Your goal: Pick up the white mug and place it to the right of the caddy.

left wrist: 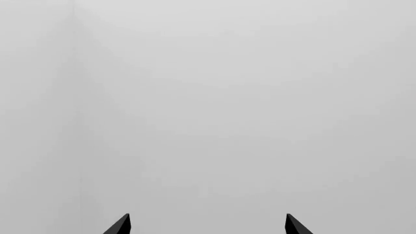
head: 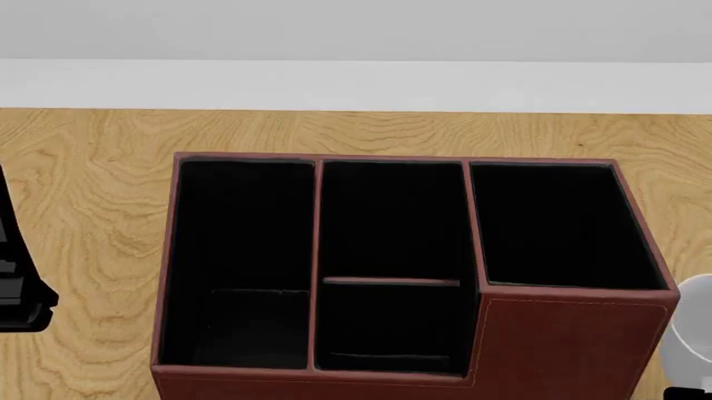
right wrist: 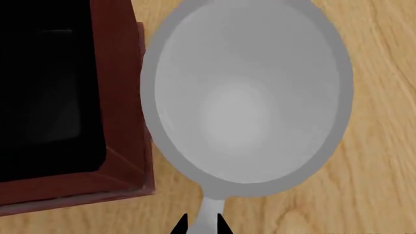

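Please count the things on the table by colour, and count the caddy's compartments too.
White: 1, the mug
Red-brown: 1, the caddy
Total on the table: 2
Black-lined compartments in the caddy: 4

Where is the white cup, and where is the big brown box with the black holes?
white mug [right wrist: 247, 97]: right wrist view, on its inside bottom.
caddy [head: 562, 346]: head view, on the leather front of its taller end section.

White mug [head: 692, 333] mostly cut off by head view's right edge; caddy [head: 556, 342] front cropped.
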`<state>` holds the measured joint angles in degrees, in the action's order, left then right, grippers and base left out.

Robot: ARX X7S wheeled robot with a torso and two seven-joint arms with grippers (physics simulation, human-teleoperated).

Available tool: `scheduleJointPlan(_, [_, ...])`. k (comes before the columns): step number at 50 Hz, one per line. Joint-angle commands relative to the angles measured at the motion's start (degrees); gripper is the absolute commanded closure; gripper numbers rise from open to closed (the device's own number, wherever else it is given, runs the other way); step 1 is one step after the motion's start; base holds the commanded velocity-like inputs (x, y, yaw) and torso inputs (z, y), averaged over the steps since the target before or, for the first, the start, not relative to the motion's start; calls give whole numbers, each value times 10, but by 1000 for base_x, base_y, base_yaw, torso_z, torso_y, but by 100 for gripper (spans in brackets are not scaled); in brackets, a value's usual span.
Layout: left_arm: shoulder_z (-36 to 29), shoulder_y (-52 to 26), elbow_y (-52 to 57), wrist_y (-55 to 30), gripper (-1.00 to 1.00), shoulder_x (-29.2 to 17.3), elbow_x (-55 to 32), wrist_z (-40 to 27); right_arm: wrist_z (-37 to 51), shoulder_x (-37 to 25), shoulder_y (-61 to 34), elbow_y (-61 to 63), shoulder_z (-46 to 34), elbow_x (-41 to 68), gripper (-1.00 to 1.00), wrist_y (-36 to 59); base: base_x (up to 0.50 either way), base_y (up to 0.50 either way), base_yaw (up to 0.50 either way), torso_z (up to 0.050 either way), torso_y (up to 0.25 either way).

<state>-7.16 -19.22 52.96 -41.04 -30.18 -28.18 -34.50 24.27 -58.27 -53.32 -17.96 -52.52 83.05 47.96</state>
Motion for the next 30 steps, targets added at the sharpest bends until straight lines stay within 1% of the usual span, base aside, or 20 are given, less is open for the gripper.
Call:
scheduleJointPlan(1, [-2,-1,0,1,-100,-2,-3,-3,-15,10,0,-21,0,-30,100,-6,0,0,0,0,10])
scheduleJointPlan(30, [-11,-8,-3,2,-100,-6,-6,-11,-53,41,12,-82,-13,-55,100,-26,0,0,0,0,0])
